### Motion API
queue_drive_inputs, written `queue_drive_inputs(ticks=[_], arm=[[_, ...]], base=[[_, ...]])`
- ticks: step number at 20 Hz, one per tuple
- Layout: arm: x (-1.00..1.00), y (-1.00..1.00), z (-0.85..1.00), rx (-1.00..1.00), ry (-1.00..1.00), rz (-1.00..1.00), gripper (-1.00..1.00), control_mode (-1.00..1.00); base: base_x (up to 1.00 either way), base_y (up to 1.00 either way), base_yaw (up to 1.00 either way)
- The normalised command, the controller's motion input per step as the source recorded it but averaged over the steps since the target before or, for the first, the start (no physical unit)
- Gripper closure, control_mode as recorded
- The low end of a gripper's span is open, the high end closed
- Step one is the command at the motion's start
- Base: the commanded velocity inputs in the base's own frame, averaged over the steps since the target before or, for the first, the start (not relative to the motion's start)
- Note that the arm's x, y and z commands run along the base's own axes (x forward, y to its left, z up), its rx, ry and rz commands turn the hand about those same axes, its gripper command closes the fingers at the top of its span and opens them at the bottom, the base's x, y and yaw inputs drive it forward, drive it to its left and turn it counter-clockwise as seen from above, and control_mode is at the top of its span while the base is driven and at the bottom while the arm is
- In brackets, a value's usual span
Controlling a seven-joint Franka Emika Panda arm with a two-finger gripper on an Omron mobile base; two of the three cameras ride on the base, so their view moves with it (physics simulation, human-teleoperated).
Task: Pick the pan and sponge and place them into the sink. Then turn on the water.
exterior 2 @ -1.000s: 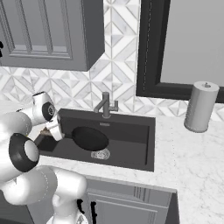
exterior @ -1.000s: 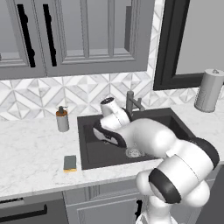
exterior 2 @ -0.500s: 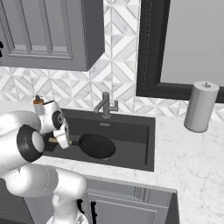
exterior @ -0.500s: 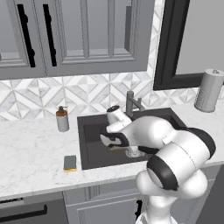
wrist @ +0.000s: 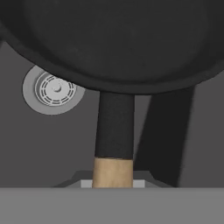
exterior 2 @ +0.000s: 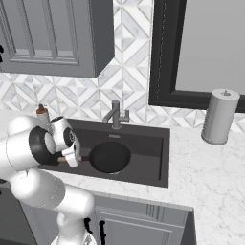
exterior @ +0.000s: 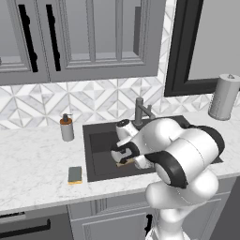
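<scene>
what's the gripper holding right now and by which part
The gripper holds the pan by its wooden handle, over the sink.

Pan [exterior 2: 110,157] over sink [exterior 2: 158,165]; sponge [exterior: 74,174] on counter [exterior: 33,168], seemingly left.

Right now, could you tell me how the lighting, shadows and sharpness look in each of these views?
Left base view: flat, even rendered light, no glare; the sponge reads clearly on the counter. Right base view: likewise soft, the pan dark against the dark sink, low contrast. Hand view: the pan looms large and close, a broad shadow falls on the sink floor; the drain stays sharp.
</scene>
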Motion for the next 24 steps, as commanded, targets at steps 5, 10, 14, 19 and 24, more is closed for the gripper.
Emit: queue_drive_inputs(ticks=[5, 10, 14, 19, 24], arm=[[0.33, 0.0, -0.12, 0.0, -0.04, -0.06, 1.0, -1.0], [0.44, 0.0, 0.0, 0.0, -0.03, -0.06, 1.0, -1.0], [0.39, 0.0, 0.0, 0.0, -0.07, -0.05, 1.0, -1.0], [0.35, 0.07, -0.11, -0.03, -0.05, -0.06, 1.0, -1.0], [0.13, 0.17, -0.48, -0.04, -0.04, -0.08, 1.0, -1.0]], base=[[0.0, 0.0, 0.0], [0.0, 0.0, 0.0], [0.0, 0.0, 0.0], [0.0, 0.0, 0.0], [0.0, 0.0, 0.0]])
